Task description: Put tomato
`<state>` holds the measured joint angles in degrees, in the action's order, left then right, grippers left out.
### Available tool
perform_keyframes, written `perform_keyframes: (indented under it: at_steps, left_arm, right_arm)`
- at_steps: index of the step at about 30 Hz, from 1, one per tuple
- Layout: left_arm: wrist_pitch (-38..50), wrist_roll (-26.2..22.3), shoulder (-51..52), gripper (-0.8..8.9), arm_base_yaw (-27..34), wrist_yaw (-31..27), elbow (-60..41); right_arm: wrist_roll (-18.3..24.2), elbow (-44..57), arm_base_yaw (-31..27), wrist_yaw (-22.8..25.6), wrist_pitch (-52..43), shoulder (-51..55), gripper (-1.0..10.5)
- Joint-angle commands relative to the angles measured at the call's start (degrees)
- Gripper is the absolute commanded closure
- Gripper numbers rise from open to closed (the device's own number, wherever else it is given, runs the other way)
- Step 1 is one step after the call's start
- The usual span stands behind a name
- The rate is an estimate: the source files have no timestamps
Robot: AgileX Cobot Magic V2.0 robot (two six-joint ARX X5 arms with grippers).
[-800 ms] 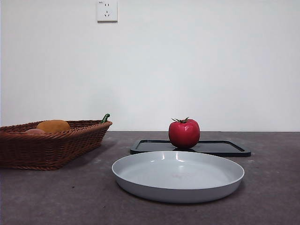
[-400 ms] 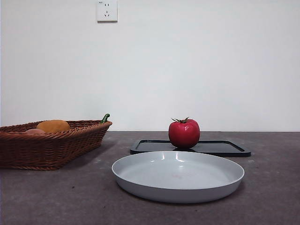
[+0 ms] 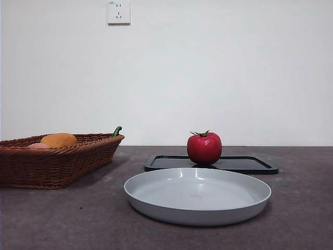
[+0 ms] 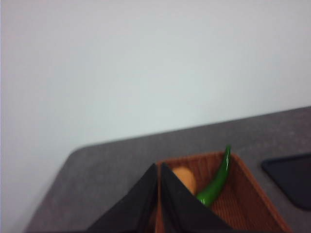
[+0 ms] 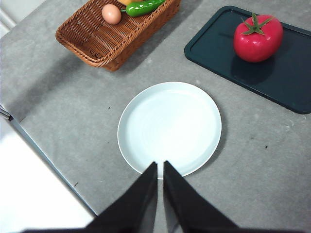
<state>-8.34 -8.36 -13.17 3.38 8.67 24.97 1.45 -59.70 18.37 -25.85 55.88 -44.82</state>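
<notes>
Tomato (image 3: 204,149) sits upright on the black tray (image 3: 250,165), near the middle of it, green calyx on top. Red, glossy, nothing touching it. In the right wrist view the tomato (image 5: 258,38) is well apart from the right gripper (image 5: 161,167).

Grey plate (image 3: 156,205) lies on the tabletop (image 3: 67,219) just in front of the tray, nearer the front cam. Nothing in it. Plate and tray look apart, narrow strip of table btwn them in the right wrist view.

Wicker basket (image 3: 57,165) stands off to one side of the plate, well apart from the tray. Contents: orange-yellow fruit (image 3: 59,139), an egg (image 5: 112,14), a green chilli pepper (image 4: 216,182) leaning against the basket's end wall w/ its tip over the rim.

Right gripper: high above the table, over the near rim of the plate. Jaws pressed nearly together, thin slit btwn tips, holding nothing.

Left gripper (image 4: 159,167): above the basket, tips pointing at the fruit and chilli. Jaws closed together to a thin line, nothing held. View slightly blurred.

Neither arm appears in the front view. White wall behind, socket (image 3: 118,11) high up on it.
</notes>
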Motion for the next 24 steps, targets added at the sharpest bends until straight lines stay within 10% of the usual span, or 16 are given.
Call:
perform_keyframes:
  at_steps: [1, 24]
  left_arm:
    - [0.68, 2.27, 2.97, 8.06, 0.15, -1.25, -4.13]
    - [-0.11, 4.79, 13.0, 8.06, 0.15, -3.15, -23.69]
  right_arm:
    - [-0.37, -0.48, 0.28, -0.22, -0.57, -0.39, 9.4]
    - [-0.37, -0.48, 0.28, -0.22, -0.57, -0.39, 9.4]
